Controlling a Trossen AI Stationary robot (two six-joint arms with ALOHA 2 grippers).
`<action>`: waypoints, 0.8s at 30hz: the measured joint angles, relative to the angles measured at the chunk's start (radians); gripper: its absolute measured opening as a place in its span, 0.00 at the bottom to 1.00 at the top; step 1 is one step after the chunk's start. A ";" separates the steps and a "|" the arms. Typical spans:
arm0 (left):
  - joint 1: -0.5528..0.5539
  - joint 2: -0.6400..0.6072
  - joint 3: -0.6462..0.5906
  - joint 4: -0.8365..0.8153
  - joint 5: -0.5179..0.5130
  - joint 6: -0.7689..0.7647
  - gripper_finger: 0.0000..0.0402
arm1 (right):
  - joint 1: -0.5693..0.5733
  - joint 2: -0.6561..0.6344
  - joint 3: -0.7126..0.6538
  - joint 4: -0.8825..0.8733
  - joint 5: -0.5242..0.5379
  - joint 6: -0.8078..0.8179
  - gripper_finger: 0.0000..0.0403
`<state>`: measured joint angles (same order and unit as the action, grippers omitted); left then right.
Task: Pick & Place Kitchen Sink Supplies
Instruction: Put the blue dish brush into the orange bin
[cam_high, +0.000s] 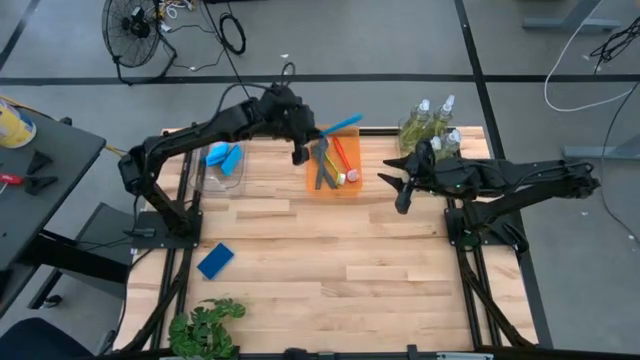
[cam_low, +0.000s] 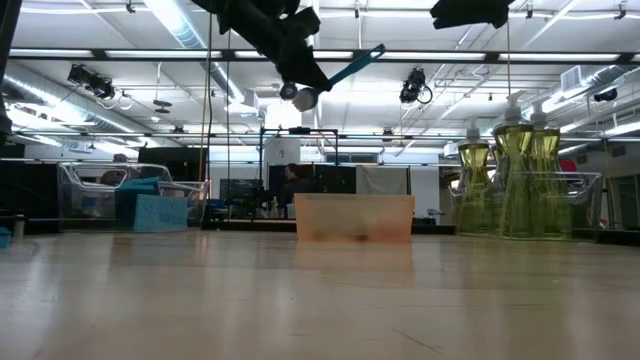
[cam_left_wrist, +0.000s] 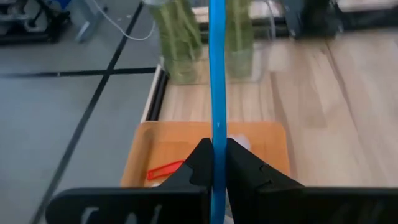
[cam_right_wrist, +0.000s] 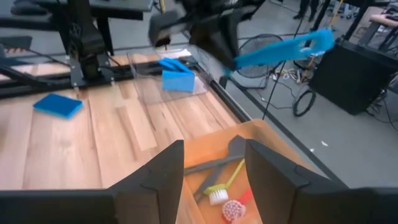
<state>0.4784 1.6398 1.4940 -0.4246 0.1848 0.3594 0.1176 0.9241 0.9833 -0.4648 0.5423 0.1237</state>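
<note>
My left gripper (cam_high: 299, 150) hangs above the orange tray (cam_high: 312, 188) and is shut on a blue long-handled brush (cam_high: 342, 125). In the tray lie a black brush (cam_right_wrist: 231, 152), a yellow-green one (cam_right_wrist: 219, 190) and a red one (cam_right_wrist: 235, 208). My right gripper (cam_right_wrist: 214, 168) is open, in the air at the tray's right side (cam_high: 398, 190). Pump bottles of yellow-green liquid (cam_high: 430, 125) stand in a clear bin at the far right. Light-blue sponges (cam_high: 225, 157) lie in a clear bin to the left. A dark-blue sponge (cam_high: 215, 260) lies flat on the table. My left gripper pinches the blue brush's thin handle (cam_left_wrist: 217, 134) between its two fingers, close to the whitish head (cam_low: 303, 97) that shows just below them. The fingers slant down toward the right. The brush is lifted clear above the tray, tilted, its free handle end (cam_low: 376, 50) rising toward the far right.
A green leafy plant (cam_high: 205, 325) stands at the table's near left edge. The clear sponge bin (cam_high: 236, 180) sits left of the tray and the bottle bin (cam_low: 590, 205) to its right. Bare wood spans the middle and near part of the table (cam_high: 340, 280).
</note>
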 joint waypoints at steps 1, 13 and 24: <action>0.011 0.000 0.000 0.008 0.006 -0.022 0.07 | 0.000 0.010 0.000 0.000 0.000 0.000 0.42; 0.095 0.057 0.000 0.016 0.070 -0.340 0.07 | 0.000 0.091 0.000 0.110 0.044 -0.030 0.42; 0.097 0.199 -0.001 0.053 0.117 -0.515 0.08 | -0.001 0.100 0.000 0.113 0.071 -0.031 0.42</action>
<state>0.5758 1.8391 1.4933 -0.3720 0.3021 -0.1557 0.1165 1.0245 0.9833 -0.3521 0.6136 0.0929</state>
